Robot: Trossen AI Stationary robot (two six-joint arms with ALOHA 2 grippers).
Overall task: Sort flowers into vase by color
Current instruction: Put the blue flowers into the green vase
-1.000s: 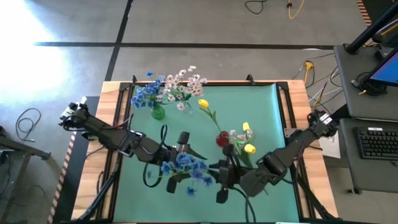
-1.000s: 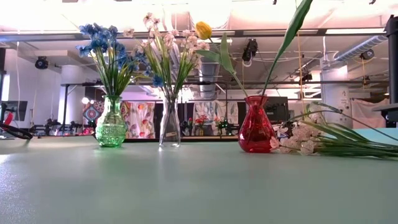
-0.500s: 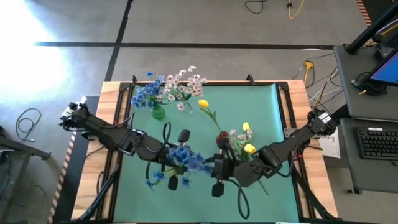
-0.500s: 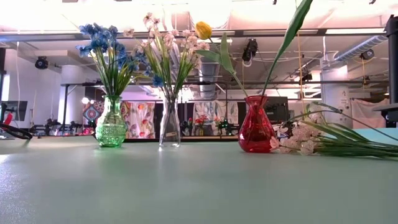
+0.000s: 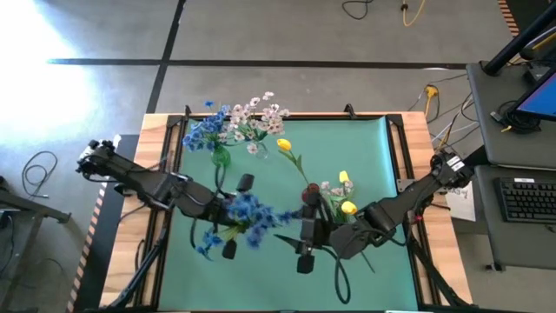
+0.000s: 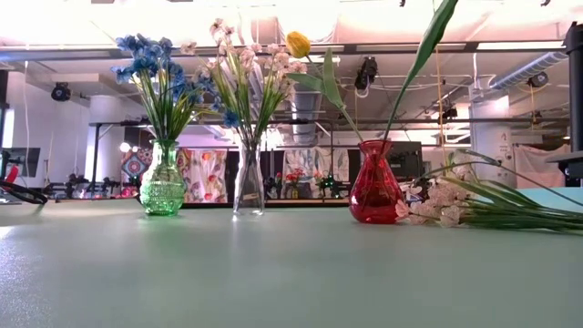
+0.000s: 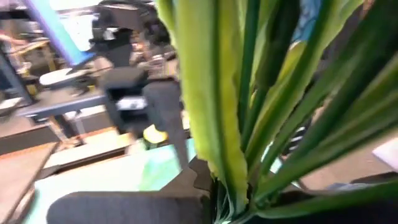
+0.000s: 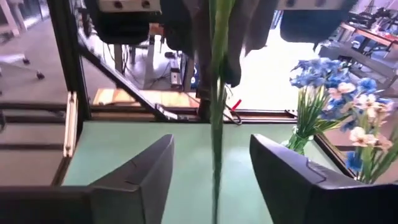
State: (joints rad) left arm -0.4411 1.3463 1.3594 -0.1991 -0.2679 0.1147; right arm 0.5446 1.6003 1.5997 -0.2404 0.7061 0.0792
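The left gripper (image 5: 233,216) hangs over the mat's (image 5: 365,148) middle-left, clamped on a blue bunch (image 5: 248,211) whose blossoms spread just to its right and whose stalks run down-left from it. In its wrist view the green stalks (image 7: 249,93) fill the frame, pinched at the fingers.

The right gripper (image 5: 303,236) sits right of that bunch, near it, facing left. Its fingers (image 8: 140,171) stand apart, with a single thin stalk (image 8: 216,112) passing between them; whether they touch it cannot be told.

Beyond the left gripper, toward the far edge, a green vase (image 5: 221,157) carries blue flowers (image 5: 201,132). Just beside it a clear vase (image 6: 247,189) carries pink-white sprays (image 5: 261,113). In the low view both stand upright, apart from each other.

Just behind the right gripper stands a red vase (image 5: 310,193), upright, with one yellow tulip (image 5: 283,145) leaning out toward the far left. To the right of that vase, more stems lie flat on the mat: yellow buds (image 5: 347,207) and pale blossoms (image 6: 435,204), the latter close beside the vase's base in the low view.
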